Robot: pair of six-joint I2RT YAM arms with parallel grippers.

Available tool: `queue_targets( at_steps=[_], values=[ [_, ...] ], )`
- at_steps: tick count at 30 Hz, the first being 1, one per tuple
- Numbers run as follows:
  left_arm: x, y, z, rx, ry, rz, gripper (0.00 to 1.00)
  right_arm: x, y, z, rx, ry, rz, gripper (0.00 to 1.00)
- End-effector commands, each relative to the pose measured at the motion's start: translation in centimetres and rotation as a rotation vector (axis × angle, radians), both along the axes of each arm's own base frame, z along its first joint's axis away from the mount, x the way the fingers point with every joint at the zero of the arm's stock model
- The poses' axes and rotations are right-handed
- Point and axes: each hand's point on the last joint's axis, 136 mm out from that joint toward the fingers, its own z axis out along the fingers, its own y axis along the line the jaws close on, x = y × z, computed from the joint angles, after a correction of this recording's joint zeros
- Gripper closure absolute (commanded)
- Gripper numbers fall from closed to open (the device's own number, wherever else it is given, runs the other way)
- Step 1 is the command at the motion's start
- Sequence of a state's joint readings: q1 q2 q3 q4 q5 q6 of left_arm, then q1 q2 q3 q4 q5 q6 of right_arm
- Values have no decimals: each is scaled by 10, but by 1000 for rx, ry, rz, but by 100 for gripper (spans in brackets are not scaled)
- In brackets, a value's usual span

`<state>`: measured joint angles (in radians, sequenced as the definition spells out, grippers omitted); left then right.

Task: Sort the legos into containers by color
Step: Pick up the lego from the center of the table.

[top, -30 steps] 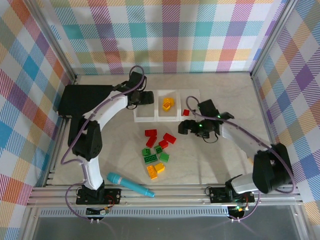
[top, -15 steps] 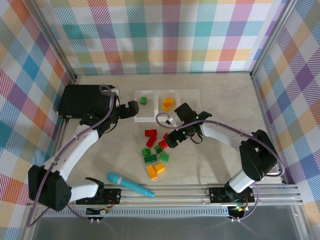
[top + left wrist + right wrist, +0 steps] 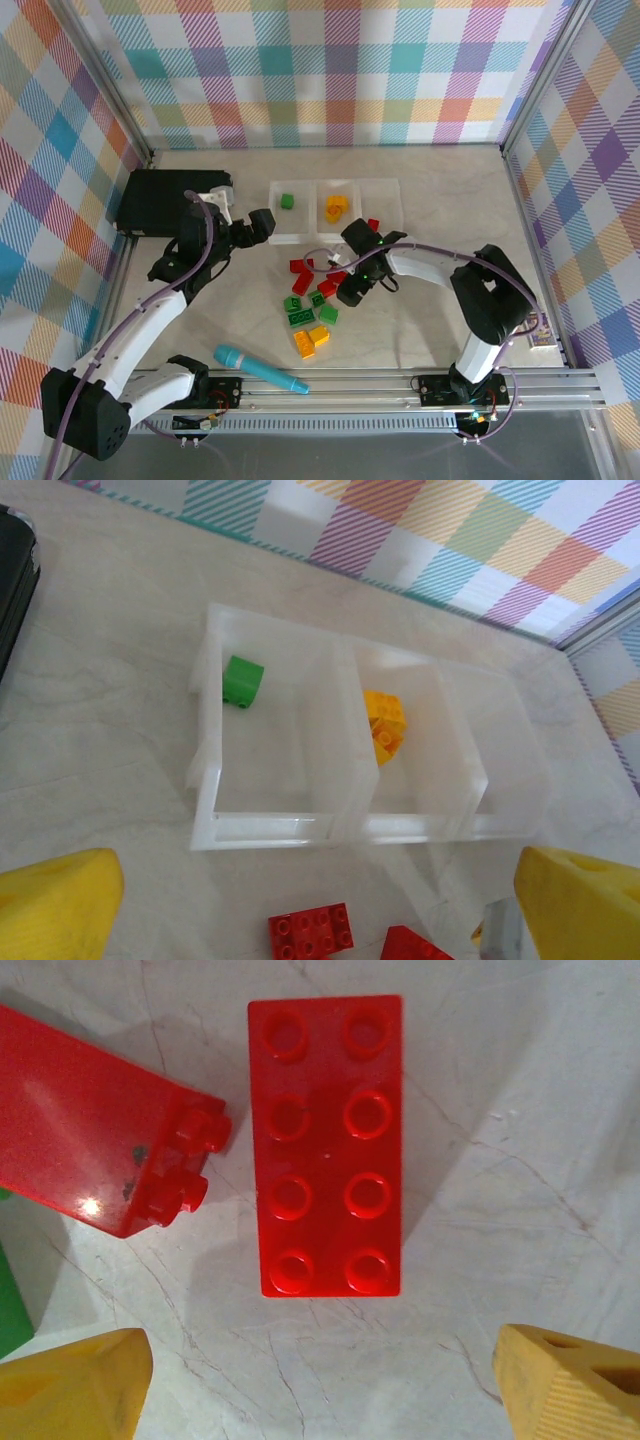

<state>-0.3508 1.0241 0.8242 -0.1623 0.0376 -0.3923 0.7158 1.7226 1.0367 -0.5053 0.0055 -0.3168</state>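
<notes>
Three joined clear trays (image 3: 306,235) stand at mid-table. The left tray holds a green brick (image 3: 287,201) (image 3: 242,680), the middle tray holds yellow-orange bricks (image 3: 336,207) (image 3: 385,725), and a red brick (image 3: 373,225) lies by the right tray's near side. My left gripper (image 3: 262,222) (image 3: 320,910) is open and empty just left of the trays' near edge. My right gripper (image 3: 350,287) (image 3: 325,1390) is open low over the loose pile, its fingertips (image 3: 575,1390) just short of a flat red 2x4 brick (image 3: 326,1145). Another red brick (image 3: 105,1160) lies on its side to the left.
In front of the trays lie loose red (image 3: 302,267), green (image 3: 300,318) and orange-yellow (image 3: 312,340) bricks. A teal marker pen (image 3: 258,368) lies near the front rail. A large black case (image 3: 165,200) sits at the left, beside the left arm.
The left gripper has pulled back from over the left tray, where a green brick now lies. The right gripper has swung left from the right tray to the loose pile.
</notes>
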Motion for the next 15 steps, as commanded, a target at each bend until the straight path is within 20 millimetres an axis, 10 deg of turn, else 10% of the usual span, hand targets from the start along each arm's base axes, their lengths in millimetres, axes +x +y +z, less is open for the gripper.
queue_targets(
  at_steps=[1, 15],
  values=[
    [-1, -1, 17, -33, -61, -9, 0, 14, 12, 7, -1, -56, 38, 12],
    [-9, -2, 25, -30, -115, -35, 0, 33, 13, -14, -101, -67, 2, 23]
  ],
)
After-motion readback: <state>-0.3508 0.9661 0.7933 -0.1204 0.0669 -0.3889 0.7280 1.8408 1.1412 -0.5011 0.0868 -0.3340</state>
